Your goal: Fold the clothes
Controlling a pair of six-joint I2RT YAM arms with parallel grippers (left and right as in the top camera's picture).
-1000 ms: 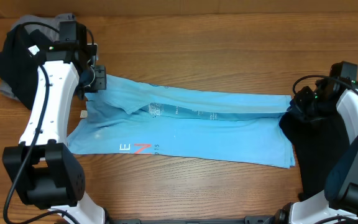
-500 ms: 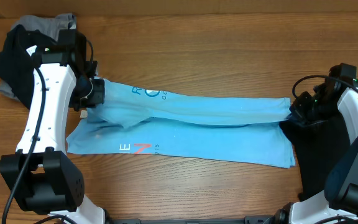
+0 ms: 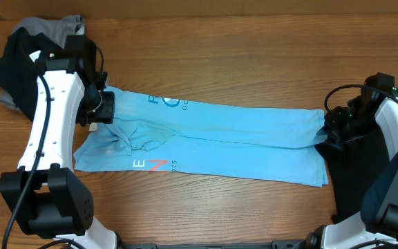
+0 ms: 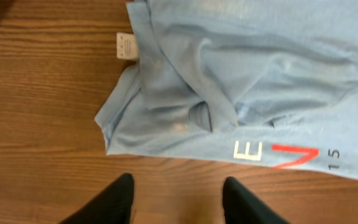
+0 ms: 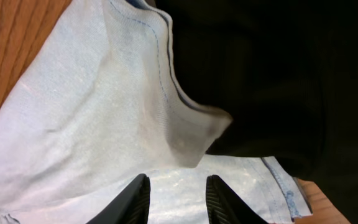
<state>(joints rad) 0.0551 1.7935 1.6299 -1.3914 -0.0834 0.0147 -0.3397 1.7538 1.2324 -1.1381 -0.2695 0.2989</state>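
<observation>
The light blue T-shirt lies folded into a long band across the table, with white and red lettering near its front left. My left gripper hovers over the shirt's left end. In the left wrist view it is open over bare wood, with the rumpled sleeve just beyond its tips. My right gripper is at the shirt's right end. In the right wrist view it stands open above the blue cloth, nothing pinched, and a small raised fold sits ahead of its tips.
A pile of black and grey clothes sits at the back left, behind the left arm. Another black garment lies under the right arm, touching the blue shirt's right end. A white label lies on the wood by the collar.
Both grippers, shut on the shirt's ends a second ago, have opened and let go. The lifted upper edge was carried forward, dropped and settled onto the shirt, slightly rumpled at the left.
</observation>
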